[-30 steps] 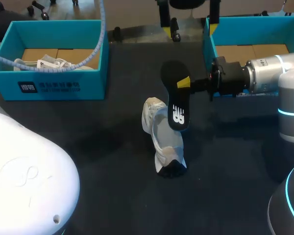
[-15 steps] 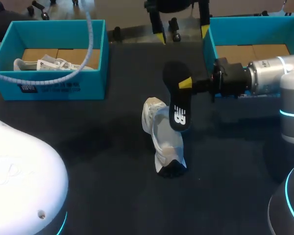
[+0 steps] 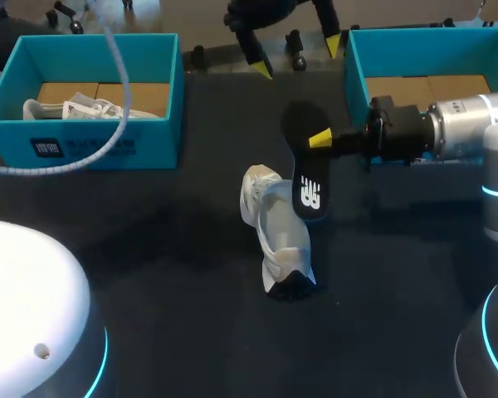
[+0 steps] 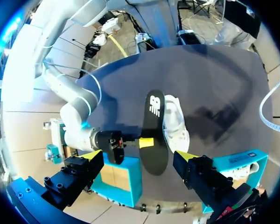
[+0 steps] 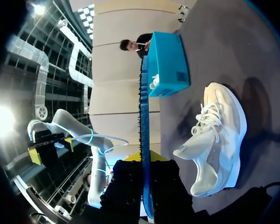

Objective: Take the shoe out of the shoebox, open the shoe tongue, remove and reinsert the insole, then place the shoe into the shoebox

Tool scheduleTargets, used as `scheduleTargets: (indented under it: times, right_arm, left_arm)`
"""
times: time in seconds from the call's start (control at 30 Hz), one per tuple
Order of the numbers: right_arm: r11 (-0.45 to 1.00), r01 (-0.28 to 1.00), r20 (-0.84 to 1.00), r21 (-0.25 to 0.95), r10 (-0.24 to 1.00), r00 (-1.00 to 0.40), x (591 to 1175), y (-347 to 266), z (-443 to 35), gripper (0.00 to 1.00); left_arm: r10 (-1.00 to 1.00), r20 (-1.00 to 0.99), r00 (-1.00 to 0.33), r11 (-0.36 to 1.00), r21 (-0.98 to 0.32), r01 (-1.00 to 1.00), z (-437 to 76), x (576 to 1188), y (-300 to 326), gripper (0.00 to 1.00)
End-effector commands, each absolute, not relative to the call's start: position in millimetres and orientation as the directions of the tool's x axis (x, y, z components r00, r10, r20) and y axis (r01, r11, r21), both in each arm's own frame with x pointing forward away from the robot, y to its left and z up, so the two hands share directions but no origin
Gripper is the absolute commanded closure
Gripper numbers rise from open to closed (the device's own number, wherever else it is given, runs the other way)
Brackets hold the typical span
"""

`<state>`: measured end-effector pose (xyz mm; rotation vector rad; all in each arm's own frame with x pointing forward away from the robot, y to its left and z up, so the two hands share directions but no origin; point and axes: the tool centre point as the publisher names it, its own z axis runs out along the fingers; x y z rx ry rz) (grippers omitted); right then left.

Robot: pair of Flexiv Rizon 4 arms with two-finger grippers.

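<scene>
Probably snug within the right hand (image 3: 317, 140): the insole (image 3: 304, 170), edgewise.

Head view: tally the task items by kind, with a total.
Shoeboxes: 2 (left shoebox, right shoebox)
Shoes: 2 (shoe on the table, shoe in the left shoebox)
Insoles: 1 (insole)
Total: 5

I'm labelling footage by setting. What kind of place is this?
Probably a robot test bench, not a shop: a dark table holds two blue shoeboxes and a white shoe, and the right hand grips a black insole.
</scene>
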<state>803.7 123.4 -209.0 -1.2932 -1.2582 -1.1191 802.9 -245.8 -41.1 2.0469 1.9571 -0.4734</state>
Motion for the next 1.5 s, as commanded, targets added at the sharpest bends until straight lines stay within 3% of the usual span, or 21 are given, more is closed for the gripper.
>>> scheduleTargets:
  times: [0.03,0.9,1.5]
  right_arm:
    - [0.006,0.999,0.993,-0.044,0.108,0.043,802,120,-205,1.00]
    - [-0.026,0.998,0.991,-0.052,0.124,0.055,800,106,-192,1.00]
    - [-0.037,0.998,0.988,-0.059,0.138,0.064,796,102,-178,1.00]
  left_arm:
    - [0.766,-0.642,0.019,-0.033,-0.010,0.999,-51,799,-238,0.00]
    - [0.577,-0.813,-0.082,0.044,-0.069,0.997,-104,798,-204,0.00]
    - [0.318,-0.942,-0.105,0.055,-0.092,0.994,-134,790,-201,0.00]
